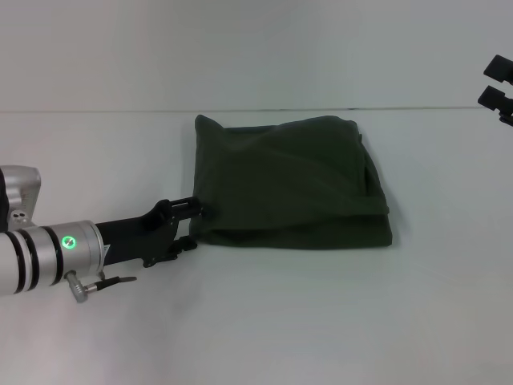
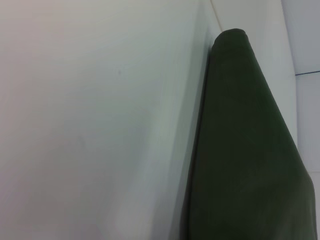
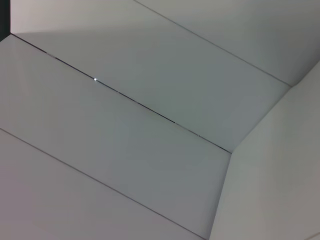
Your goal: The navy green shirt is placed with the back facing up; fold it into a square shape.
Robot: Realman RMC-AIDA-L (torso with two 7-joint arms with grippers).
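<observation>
One white table [image 1: 256,321] is seen to fill the head view, its far edge marked by a thin line against a pale wall [image 1: 256,48]. Set on it, a little right of centre, the shirt [image 1: 288,180] is folded into a rough square of stacked layers, plain olive side up, with layered hems shown along the near and right edges and a soft crease across the top panel. No lettering is shown. From the left, the left arm [image 1: 56,245] is reached in low over the table, silver cuff lit by a green lamp, and the left gripper [image 1: 191,224] is placed at the shirt's near left corner, touching or just beside the cloth; its fingers are wide open, not gripping. In the left wrist view the shirt's folded edge [image 2: 240,150] is seen close, lying flat on the table. The right gripper [image 1: 497,88] is held raised at the far right edge, well apart from the shirt; its fingers are open.
</observation>
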